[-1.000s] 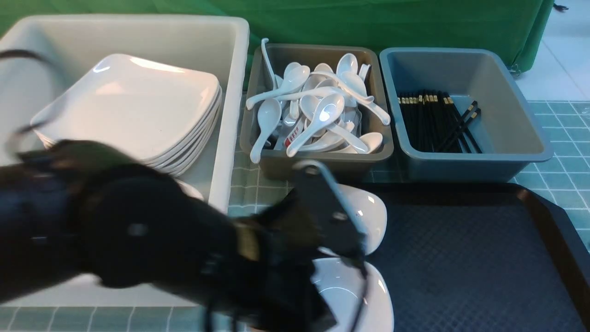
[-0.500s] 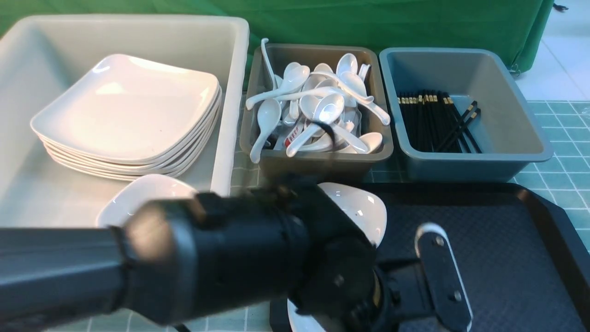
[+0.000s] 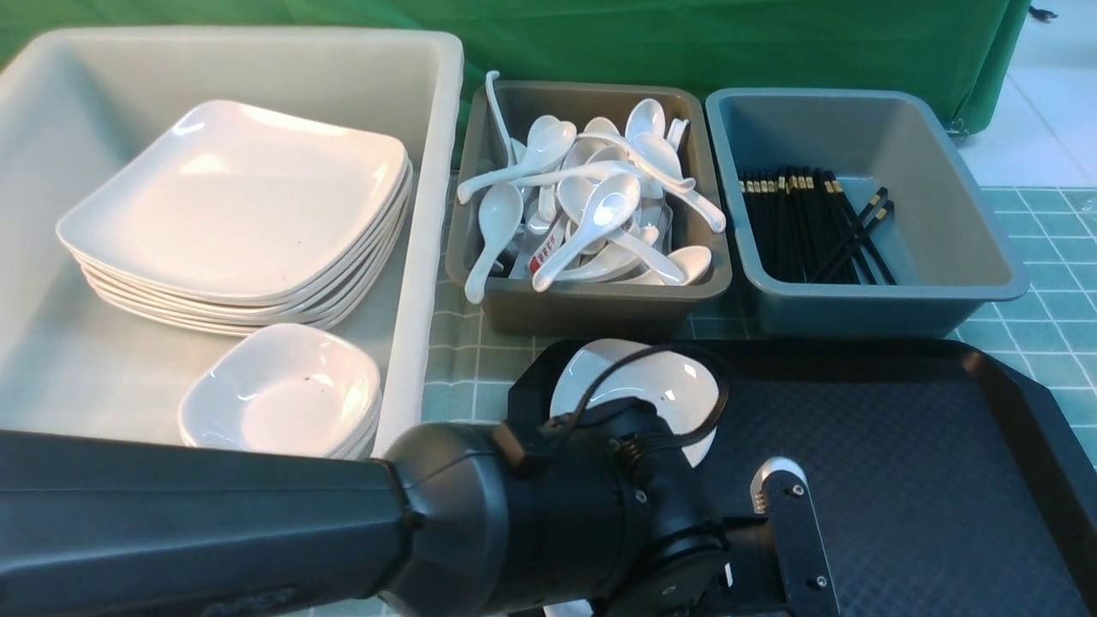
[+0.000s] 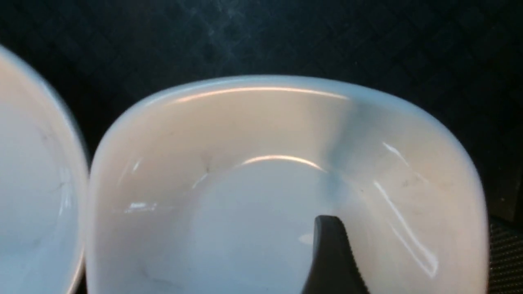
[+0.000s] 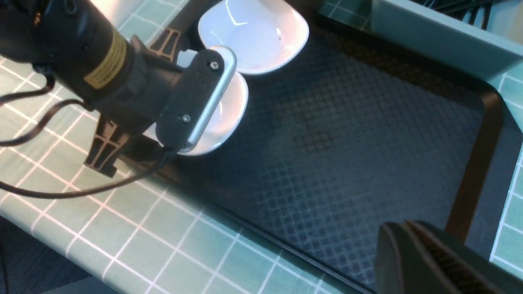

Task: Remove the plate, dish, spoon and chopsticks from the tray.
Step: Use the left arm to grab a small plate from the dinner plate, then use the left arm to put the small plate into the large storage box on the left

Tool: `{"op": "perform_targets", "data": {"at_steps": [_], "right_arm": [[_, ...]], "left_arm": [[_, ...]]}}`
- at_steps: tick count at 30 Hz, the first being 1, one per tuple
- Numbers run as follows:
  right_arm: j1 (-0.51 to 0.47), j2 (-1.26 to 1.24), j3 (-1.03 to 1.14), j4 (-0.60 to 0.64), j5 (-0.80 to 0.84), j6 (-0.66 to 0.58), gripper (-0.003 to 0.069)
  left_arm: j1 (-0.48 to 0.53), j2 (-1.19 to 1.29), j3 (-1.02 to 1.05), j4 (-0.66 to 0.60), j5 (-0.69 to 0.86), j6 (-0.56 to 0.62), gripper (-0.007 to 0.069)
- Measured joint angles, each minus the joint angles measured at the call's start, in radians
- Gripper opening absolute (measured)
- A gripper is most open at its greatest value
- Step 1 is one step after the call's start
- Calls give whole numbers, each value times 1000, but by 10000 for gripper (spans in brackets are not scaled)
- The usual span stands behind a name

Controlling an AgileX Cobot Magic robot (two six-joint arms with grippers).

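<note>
Left gripper (image 5: 137, 97) — jaws standing spread apart, released, clasping nothing, at the upper left of the right wrist view. Right gripper (image 5: 402, 230) — jaws clenched together, empty, occupying that view's lower right corner. One deep white dish (image 5: 229, 116) is sitting on the black rectangular tray (image 3: 891, 480), partly hidden by the left arm (image 3: 514, 523); a second deep white dish (image 3: 686, 386) is lying just beyond, near the tray's far edge at the frame's centre. The tray is filling the front view's lower right.

Stacked small dishes (image 3: 278, 394) and square white plates (image 3: 231, 206) are resting in the whitish bin (image 3: 428, 214), left side of the frame. White soup spoons (image 3: 600, 210) are crowding the brown bin (image 3: 600, 313), upper centre. Black gold-banded chopsticks (image 3: 797, 231) are lying in the blue-grey bin (image 3: 874, 308), upper right. A green cloth (image 3: 728, 43) is hanging across the top.
</note>
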Motion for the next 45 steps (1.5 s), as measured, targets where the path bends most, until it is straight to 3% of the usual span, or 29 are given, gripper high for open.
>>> {"op": "perform_targets", "data": {"at_steps": [13,20,24,32,36,40,43,45], "right_arm": [[0,0,0,0,0,2,49],[0,0,1,11,-1,2,55],[0,0,1,12,-1,2,57],[0,0,1,13,-2,2,67],[0,0,1,14,-9,-1,67],[0,0,1,14,-59,-4,67],[0,0,1,15,-107,-6,67],[0,0,1,15,-135,-7,69]], "left_arm": [[0,38,-2,-82,-35,11,402],[-1,36,-10,-75,-31,-26,188],[-2,8,-10,-95,-14,-43,161],[-89,-203,-9,-147,70,-48,19],[-109,-348,-9,-110,70,-52,17],[-94,-514,-9,14,150,-106,17],[-22,-635,-7,123,291,-131,17],[54,-689,13,152,354,-84,17]]}}
